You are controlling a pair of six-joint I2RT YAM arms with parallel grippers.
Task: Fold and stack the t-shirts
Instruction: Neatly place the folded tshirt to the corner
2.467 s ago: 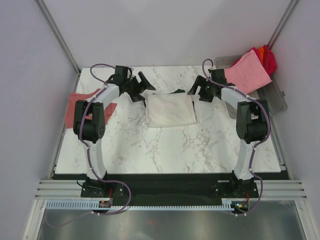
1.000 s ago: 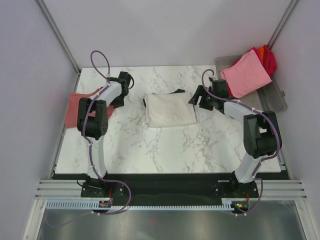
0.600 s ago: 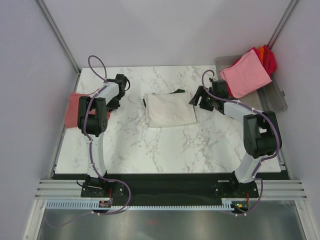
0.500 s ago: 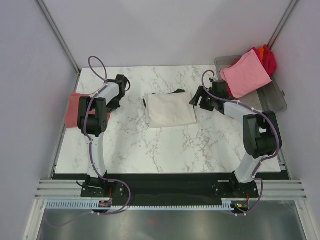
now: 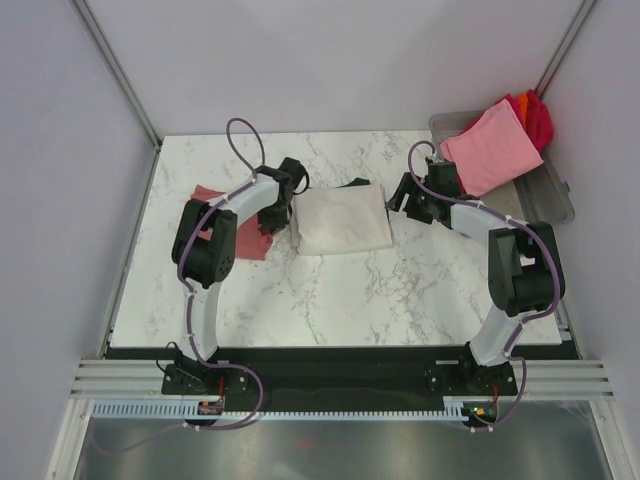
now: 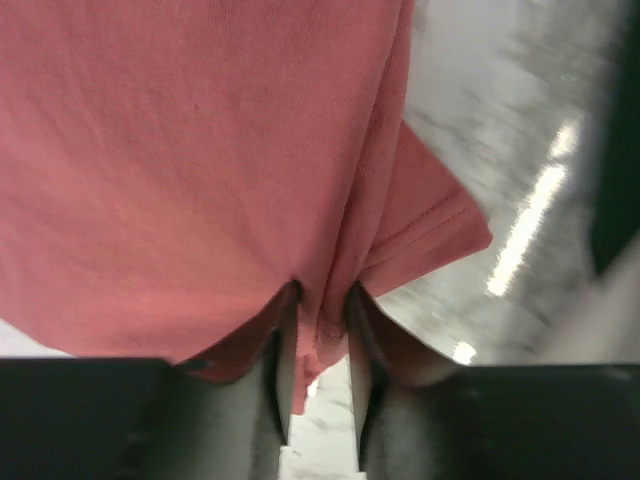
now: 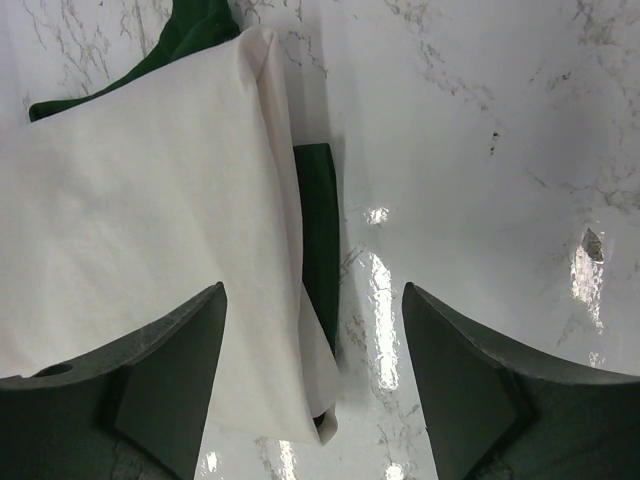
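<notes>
Seen from above, a white marble table (image 5: pixel 330 290) carries a folded cream-white t-shirt (image 5: pixel 340 220) near its middle, with a dark green t-shirt (image 5: pixel 356 183) showing from beneath its far edge. A brick-red t-shirt (image 5: pixel 238 232) lies crumpled just left of the cream one. The left gripper (image 5: pixel 270 215) sits over the red cloth's right edge, between the red and cream shirts. The right gripper (image 5: pixel 398 198) hovers just beside the cream shirt's right edge, apart from it. A grey bin (image 5: pixel 552 200) stands at the table's far right corner, with a pink cloth (image 5: pixel 490 148) draped over it and red and orange cloth (image 5: pixel 536 115) behind that. In the left wrist view, the left gripper (image 6: pixel 320 350) has its two fingers (image 6: pixel 285 370) pinched nearly together on a fold of the brick-red t-shirt (image 6: pixel 180 150). The cloth fills most of the frame beyond the fingers, and one hemmed corner juts out to the right over the blurred marble table (image 6: pixel 500 140). In the right wrist view, the right gripper (image 7: pixel 312 300) has its fingers (image 7: pixel 170 370) spread wide and holds nothing. The cream-white t-shirt (image 7: pixel 140 190) lies ahead and to the left, its near right corner reaching between the fingers. A strip of the dark green t-shirt (image 7: pixel 318 220) shows along its right edge and at the upper left. Bare, glossy marble table (image 7: pixel 480 130) fills the right half.
</notes>
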